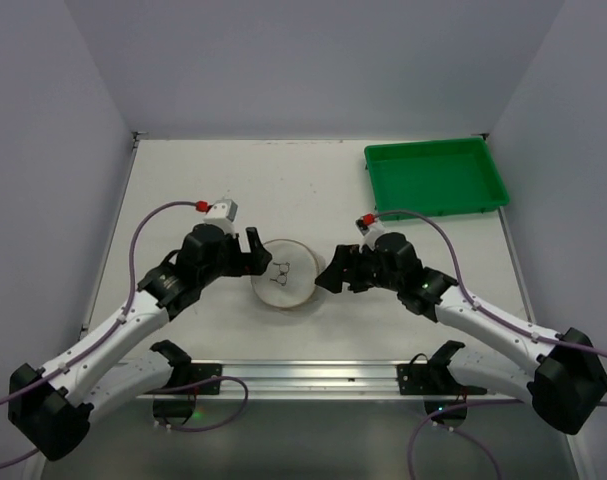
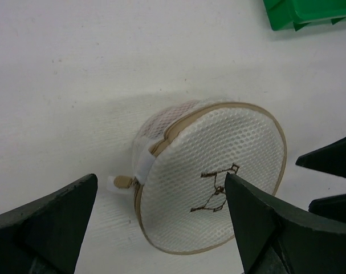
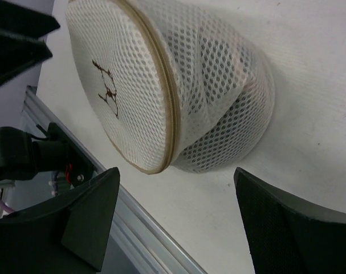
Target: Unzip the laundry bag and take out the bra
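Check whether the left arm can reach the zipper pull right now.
Probably yes. The pull sticks out from the bag just ahead of the open left fingers, with nothing visible in between.

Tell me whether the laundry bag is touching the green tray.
Apart. The top external view shows a wide stretch of bare table between the laundry bag, at centre, and the green tray, at the far right.

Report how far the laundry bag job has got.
Nothing looks done yet: the round cream-white mesh laundry bag still looks zipped, with its tan zip pull untouched. In hand: the left gripper and the right gripper, both open, flank it. Left to do: grasp it, unzip it and pull out the bra.
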Controlling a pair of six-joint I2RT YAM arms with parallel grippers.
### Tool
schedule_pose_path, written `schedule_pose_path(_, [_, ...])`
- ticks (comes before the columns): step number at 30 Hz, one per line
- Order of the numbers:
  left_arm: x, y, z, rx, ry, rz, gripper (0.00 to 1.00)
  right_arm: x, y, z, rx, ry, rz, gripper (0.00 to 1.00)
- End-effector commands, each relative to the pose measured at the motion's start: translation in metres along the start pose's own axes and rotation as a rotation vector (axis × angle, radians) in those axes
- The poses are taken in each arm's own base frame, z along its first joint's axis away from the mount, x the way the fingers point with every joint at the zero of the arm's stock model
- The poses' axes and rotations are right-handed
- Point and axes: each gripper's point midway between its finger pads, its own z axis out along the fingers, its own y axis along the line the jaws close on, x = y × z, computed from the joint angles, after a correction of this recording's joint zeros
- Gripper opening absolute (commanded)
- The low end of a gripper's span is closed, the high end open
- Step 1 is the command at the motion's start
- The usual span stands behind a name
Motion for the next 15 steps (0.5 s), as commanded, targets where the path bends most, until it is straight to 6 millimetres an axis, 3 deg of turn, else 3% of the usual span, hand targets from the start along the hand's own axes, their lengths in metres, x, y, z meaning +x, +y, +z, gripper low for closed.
schedule_pose_path(1, [-0.042, -0.029, 0.011, 0.072, -0.049, 0.137, 0.97, 0.009, 0.014, 0.011, -0.053, -0.01, 0.043, 0.82])
schedule_pose_path(4, [-0.06, -0.037, 0.023, 0.067, -0.037, 0.257, 0.98, 0.028, 0.014, 0.018, -0.042, 0.022, 0.077, 0.81])
schedule_pose_path(8, [-0.058, -0.054, 0.04, 0.155, 0.024, 0.379, 0.97, 0.04, 0.01, 0.03, 0.001, 0.038, 0.154, 0.81])
schedule_pose_path(11, [-0.033, -0.059, 0.054, 0.222, 0.128, 0.394, 0.91, 0.041, 0.011, 0.04, 0.002, 0.044, 0.171, 0.78])
schedule_pose_path(13, [-0.014, -0.053, 0.062, 0.219, 0.188, 0.378, 0.88, 0.043, 0.002, 0.049, 0.042, 0.05, 0.183, 0.75])
schedule_pose_path(15, [0.009, -0.039, 0.069, 0.185, 0.248, 0.347, 0.79, 0.038, -0.003, 0.056, 0.069, 0.042, 0.187, 0.74])
